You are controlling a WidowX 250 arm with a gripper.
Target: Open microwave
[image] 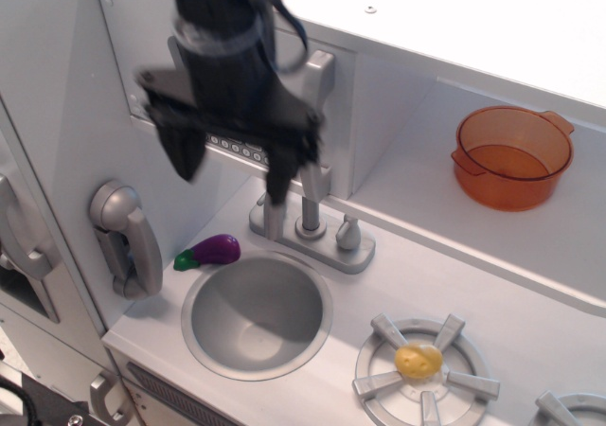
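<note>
One door is what matters here: the microwave (142, 57), a light grey compartment up at the far left corner of the desk (530, 246), shut flush as far as I can see. Its button row (241, 149) peeks out under the arm, and the long silver handle (315, 123) stands upright along the door's right edge. I would guess the door is light, stiff and hinged at the left; the smooth handle looks slippery, so hooking behind its middle seems the sensible hold.

Blurred in motion, the end effector (234, 175) hangs in front of the door with its two dark fingers spread wide, gripping nothing; the right finger sits just beside the handle.

Below it the faucet (312, 227) stands close under the handle, so room downward is tight. Toward the front edge lie the sink (256, 314), a purple eggplant (210, 251) and the phone handset (128, 237). Rightward the counter is open until the orange pot (512, 156), so the door has room to swing.
</note>
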